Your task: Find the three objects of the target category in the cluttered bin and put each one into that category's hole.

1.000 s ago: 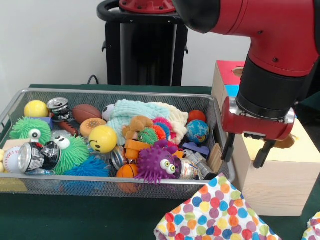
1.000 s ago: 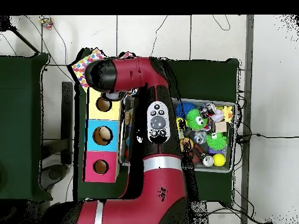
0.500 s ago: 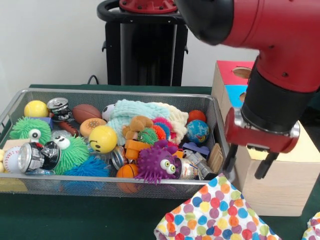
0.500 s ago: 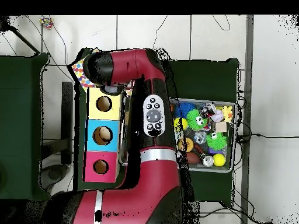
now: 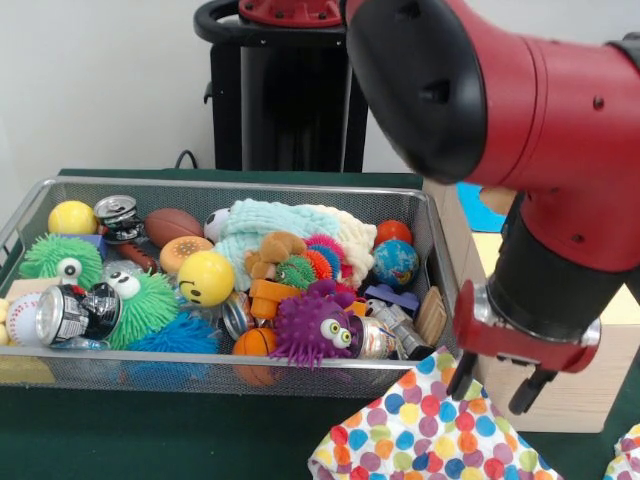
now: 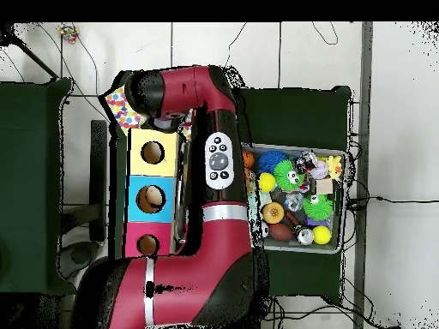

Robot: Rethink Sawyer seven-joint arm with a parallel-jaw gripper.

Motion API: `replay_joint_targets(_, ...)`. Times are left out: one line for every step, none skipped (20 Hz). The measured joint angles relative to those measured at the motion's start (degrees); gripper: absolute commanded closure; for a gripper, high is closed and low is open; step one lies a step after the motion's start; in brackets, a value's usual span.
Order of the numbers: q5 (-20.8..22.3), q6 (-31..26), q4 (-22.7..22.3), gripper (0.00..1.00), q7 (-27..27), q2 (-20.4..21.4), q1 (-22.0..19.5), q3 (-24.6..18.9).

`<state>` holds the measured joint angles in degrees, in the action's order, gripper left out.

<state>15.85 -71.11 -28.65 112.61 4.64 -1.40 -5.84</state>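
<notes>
Front: gripper (image 5: pixel 490 383) hangs low beside the box (image 5: pixel 600 375), above the dotted cloth (image 5: pixel 430 425), fingers spread, nothing held. Bin (image 5: pixel 300 372) full of toys; target kind unknown

Overhead: arm (image 6: pixel 219 163) covers part of bin; yellow hole (image 6: pixel 153 152) clear, probably the drop point

Polka-dot cloth (image 5: pixel 430 425) on green table (image 5: pixel 150 435)

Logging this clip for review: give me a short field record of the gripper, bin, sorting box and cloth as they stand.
gripper: open, empty, low in front of the box, above the cloth
bin: wire mesh, full of toys, balls and cans
sorting box: yellow, blue, pink sections, one hole each
cloth: polka-dot, beside the bin's corner
</notes>
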Motion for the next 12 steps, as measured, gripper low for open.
replay_joint_targets(0.0, 0.04, 0.4, 0.0, 0.0, -0.57, 0.06, -0.01)
replay_joint_targets(0.01, 0.02, 0.63, 0.0, 0.0, -1.04, 0.11, -0.02)
replay_joint_targets(0.05, 0.02, 0.69, 0.0, 0.0, -1.33, 0.13, -0.01)
replay_joint_targets(0.03, 0.0, 0.7, 0.0, 0.0, -1.57, 0.14, -0.01)
replay_joint_targets(0.05, 0.01, 0.68, 0.0, 0.0, -1.84, 0.14, -0.01)
replay_joint_targets(0.06, 0.04, 0.67, 0.0, 0.0, -1.99, 0.12, -0.01)
replay_joint_targets(0.05, 0.01, 0.65, 0.0, 0.0, -1.98, 0.13, -0.01)
replay_joint_targets(0.05, 0.02, 0.62, 0.0, 0.0, -1.96, 0.14, 0.0)
replay_joint_targets(0.05, 0.04, 0.45, 0.0, 0.0, -1.78, 0.14, 0.0)
replay_joint_targets(0.03, 0.07, 0.33, 0.0, 0.0, -1.62, 0.13, 0.0)
replay_joint_targets(0.03, 0.12, 0.22, 0.0, 0.0, -1.44, 0.13, 0.0)
replay_joint_targets(0.03, 0.2, 0.14, 0.0, 0.0, -1.23, 0.14, 0.0)
